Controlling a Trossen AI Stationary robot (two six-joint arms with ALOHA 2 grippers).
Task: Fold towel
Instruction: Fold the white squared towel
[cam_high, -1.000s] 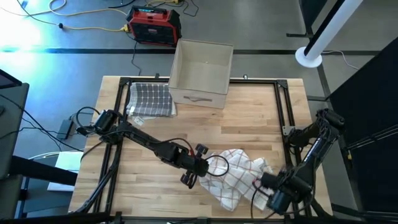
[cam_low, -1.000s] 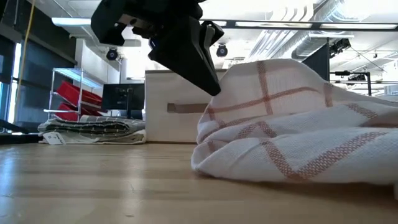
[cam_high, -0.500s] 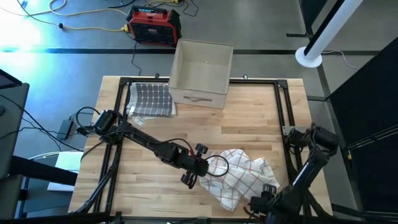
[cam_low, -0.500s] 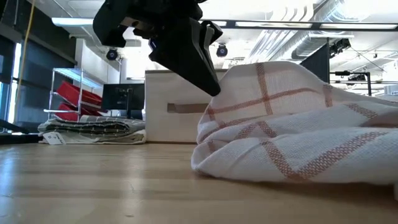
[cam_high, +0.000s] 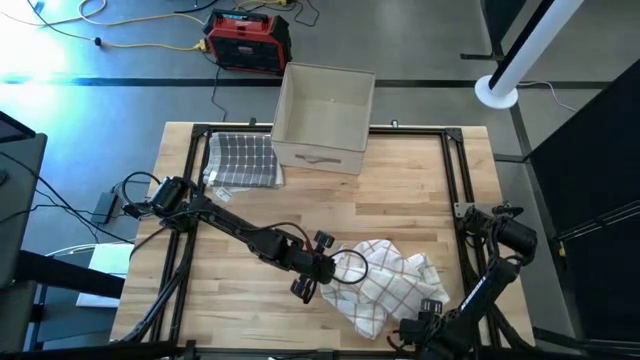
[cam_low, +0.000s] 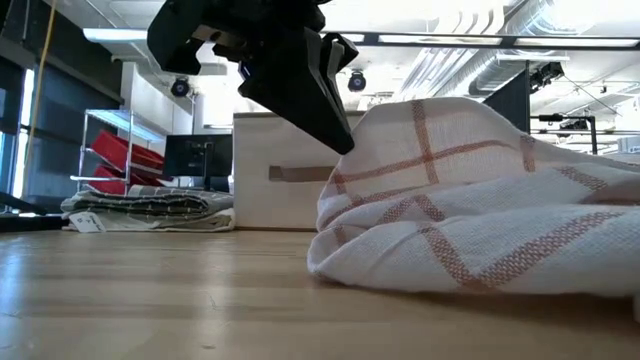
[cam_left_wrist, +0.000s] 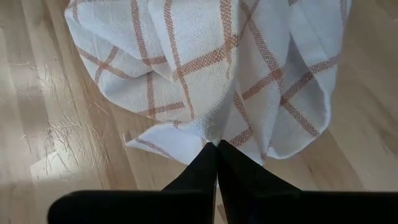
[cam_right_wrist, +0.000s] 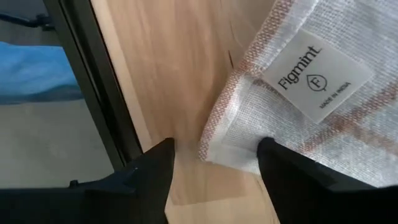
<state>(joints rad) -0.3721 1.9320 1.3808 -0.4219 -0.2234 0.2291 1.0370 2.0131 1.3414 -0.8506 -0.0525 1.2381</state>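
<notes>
A white towel (cam_high: 385, 280) with red-brown checks lies crumpled on the wooden table near its front edge, right of centre. In the low view the towel (cam_low: 480, 210) forms a hump. My left gripper (cam_high: 327, 268) reaches in from the table's left and is shut on the towel's left side. My right gripper (cam_right_wrist: 217, 165) is open at the towel's near right corner, low over the table. That corner (cam_right_wrist: 233, 146), next to a sewn-on label (cam_right_wrist: 317, 78), lies between its two fingers. My left gripper pinches a bunched fold at the towel's left edge (cam_left_wrist: 214, 134) between its two shut fingers. It comes from the table's left, slanting down. The cloth rises to the fingers there (cam_low: 365, 125), and the rest lies slack on the table. My right gripper: I cannot tell whether a finger touches the towel's corner.
A beige box (cam_high: 325, 115) stands at the back centre. A folded dark-grid cloth (cam_high: 243, 160) lies at the back left. Black frame rails (cam_high: 460, 200) run along the table's sides, one close beside my right gripper (cam_right_wrist: 93, 81). Bare wood lies mid-table.
My right gripper has moved toward the table's near edge and a little toward the left, and now sits at the towel's near right corner. Its elbow has swung toward the near edge too. My left gripper and the towel have stayed where they were.
</notes>
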